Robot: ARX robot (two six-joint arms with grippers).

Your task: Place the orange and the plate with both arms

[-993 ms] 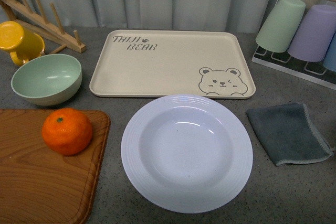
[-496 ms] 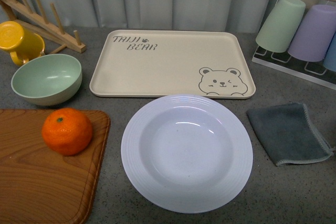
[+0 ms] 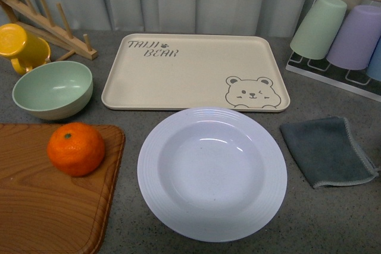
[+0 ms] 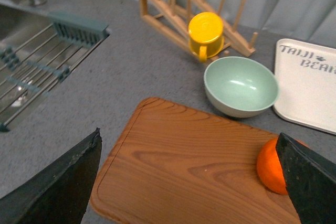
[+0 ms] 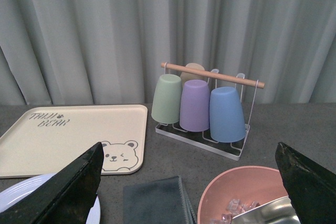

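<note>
left gripper [image 4: 188, 135] spread, empty | right gripper [image 5: 189, 144] spread, empty | orange [image 3: 76, 149] on cutting board [image 3: 47, 212]

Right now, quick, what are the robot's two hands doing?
Left gripper: jaws open, holding nothing.
Right gripper: jaws open, holding nothing.

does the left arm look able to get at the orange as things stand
Probably yes. The orange sits alone on the wooden cutting board with nothing over or against it, and the left gripper hangs open above that board.
</note>
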